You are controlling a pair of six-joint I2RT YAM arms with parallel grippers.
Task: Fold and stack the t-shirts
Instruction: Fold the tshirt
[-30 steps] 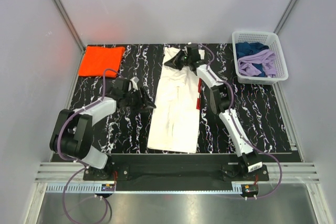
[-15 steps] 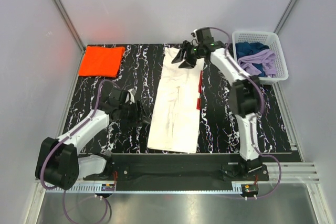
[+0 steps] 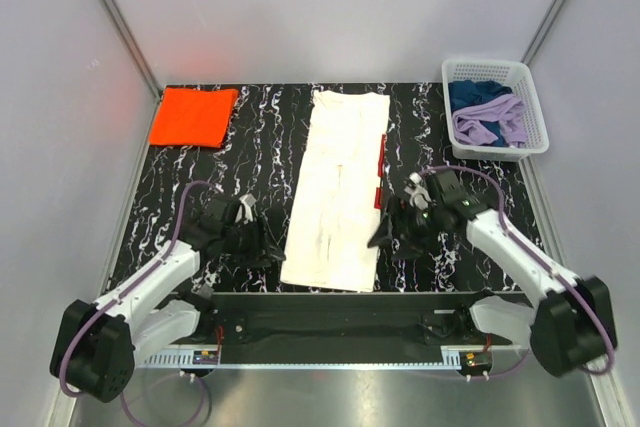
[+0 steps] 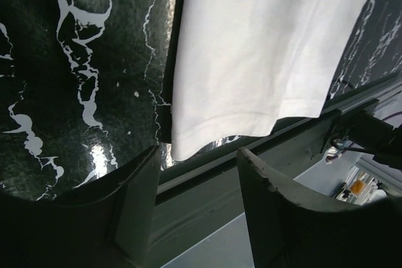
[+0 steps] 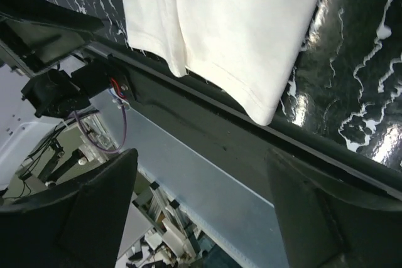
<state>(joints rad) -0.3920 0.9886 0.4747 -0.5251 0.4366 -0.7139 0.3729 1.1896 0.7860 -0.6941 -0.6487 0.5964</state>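
The white t-shirt [image 3: 338,192] lies flat as a long narrow strip down the middle of the table, with red print showing at its right edge. The orange t-shirt [image 3: 193,115] sits folded at the back left corner. My left gripper [image 3: 270,246] is open and empty beside the strip's near left edge. In the left wrist view the white hem corner [image 4: 182,145] lies just past the left gripper [image 4: 198,152]. My right gripper [image 3: 384,234] is open and empty by the near right edge. From the right wrist, the white t-shirt [image 5: 239,29] lies beyond the right gripper [image 5: 202,155].
A white basket [image 3: 537,112] holding blue and purple cloths stands at the back right. The black marbled table [image 3: 250,147] ends at a metal rail [image 3: 330,305] just in front of the shirt's near hem. Grey walls close in the sides and back.
The right arm swung from the strip's far end back to its near right side, and its gripper went from shut to open. The left gripper drew nearer to the near left corner.
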